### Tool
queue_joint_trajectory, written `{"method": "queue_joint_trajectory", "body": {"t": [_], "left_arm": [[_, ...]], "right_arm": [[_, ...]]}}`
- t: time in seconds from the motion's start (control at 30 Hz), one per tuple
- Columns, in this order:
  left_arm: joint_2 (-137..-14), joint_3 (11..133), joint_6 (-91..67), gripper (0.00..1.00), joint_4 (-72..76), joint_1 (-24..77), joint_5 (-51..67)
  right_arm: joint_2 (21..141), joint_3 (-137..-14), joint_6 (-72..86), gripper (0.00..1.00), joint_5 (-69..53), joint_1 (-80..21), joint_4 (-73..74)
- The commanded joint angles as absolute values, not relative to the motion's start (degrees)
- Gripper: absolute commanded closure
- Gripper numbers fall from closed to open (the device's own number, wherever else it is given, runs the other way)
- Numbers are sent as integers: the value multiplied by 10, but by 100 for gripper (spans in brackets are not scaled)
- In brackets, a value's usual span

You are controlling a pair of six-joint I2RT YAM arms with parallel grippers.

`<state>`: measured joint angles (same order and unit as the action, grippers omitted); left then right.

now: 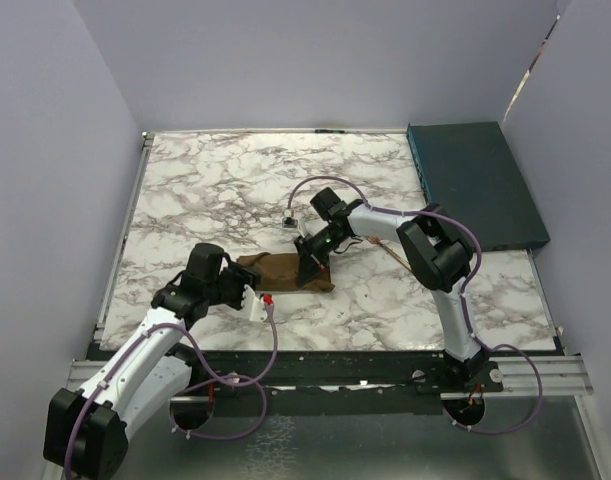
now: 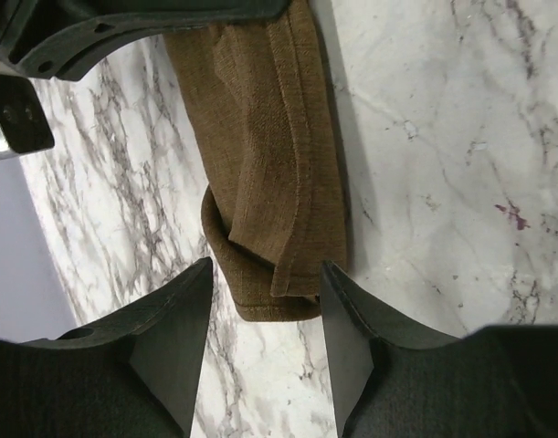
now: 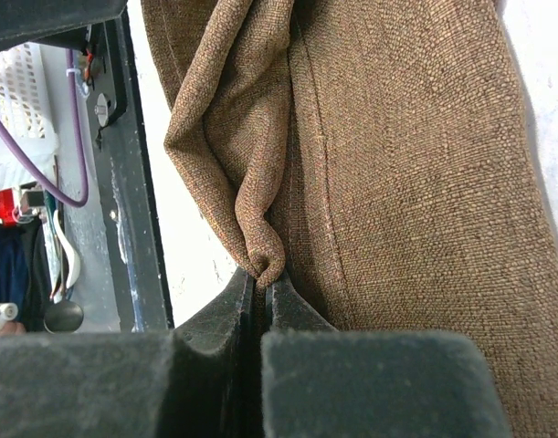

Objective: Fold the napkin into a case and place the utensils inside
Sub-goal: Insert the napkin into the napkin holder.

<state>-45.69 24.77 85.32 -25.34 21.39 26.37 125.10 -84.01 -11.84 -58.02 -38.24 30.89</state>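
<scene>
The napkin (image 1: pixel 283 270) lies folded into a narrow strip a little near of the worktop's (image 1: pixel 205 190) middle. The right gripper (image 3: pixel 263 278) pinches a raised fold (fingers pressed tight). The left gripper (image 2: pixel 266 269) stands spread at the strip's other end.

The napkin (image 1: pixel 283 272) lies on the table (image 1: pixel 215 180), a little near of its middle. The left gripper (image 1: pixel 253 298) sits just at the napkin's left end, its fingers either side of it. The right gripper (image 1: pixel 313 268) stands over the right end, with a fold between its fingers. The box (image 1: pixel 475 185) lies at the far right, well apart.
</scene>
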Motion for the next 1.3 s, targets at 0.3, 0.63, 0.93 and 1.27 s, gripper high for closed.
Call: {"method": "queue_joint_trajectory", "body": {"t": [0.3,0.63,0.93,1.27], "left_arm": [[-476,215,1057,54,-284,215,358],[-565,245,1010,60,-188,222,338],[-619,266,984,78,-176,239,312],[-653,297,888,100,-128,241,294]], "right_arm": [[1276,-831,-97,98,-623,-375,286],[1270,-827,-95,97,-625,-375,281],[1269,-826,-99,96,-629,-375,284],[1263,-820,-108,91,-635,-375,277]]}}
